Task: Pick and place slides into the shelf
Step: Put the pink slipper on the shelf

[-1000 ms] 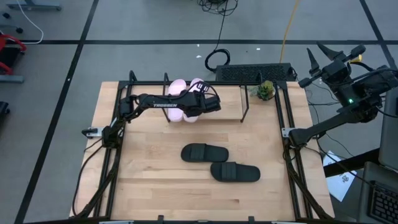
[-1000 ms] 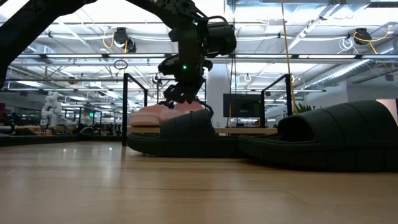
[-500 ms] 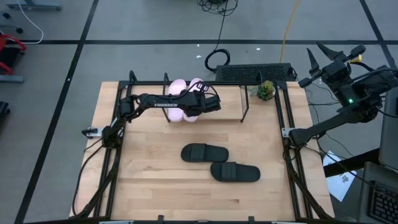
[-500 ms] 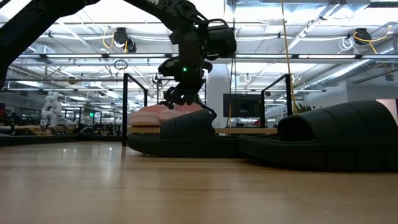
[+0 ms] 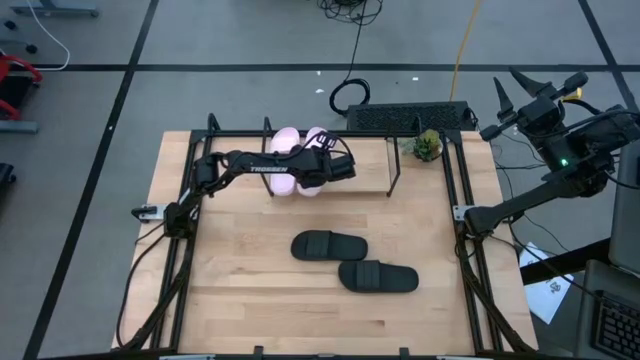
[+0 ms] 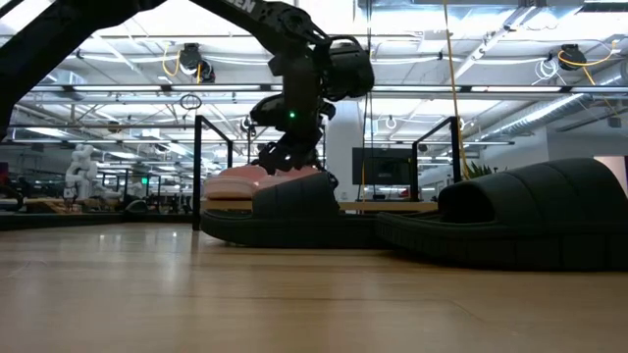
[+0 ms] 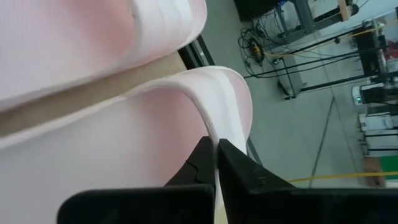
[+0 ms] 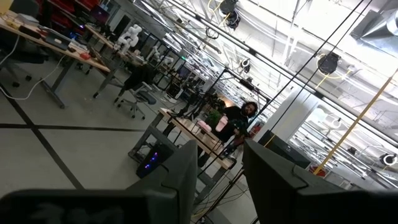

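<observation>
high view: left gripper over the shelf at 12 o'clock of the table, above the two pink slides. two black slides on the bare board near centre toward 5 o'clock, touching or nearly so, not yet shelved. right gripper parked off the table at 2 o'clock. small plant at the shelf's 3 o'clock end.

low view: left gripper just above the pink slide on the shelf board, behind the nearer black slide. upright shelf bars on both sides; likely snag points for the arm on any sideways exit.

left wrist view: fingers pressed together on the thin edge of one pink slide, pinching it; second pink slide just beside, a strip of shelf board between. for a clean release: settle the sole flat on the board, clear of its neighbour, then part the fingers and lift straight up.

right wrist view: fingers spread, nothing between them; only the room beyond.
</observation>
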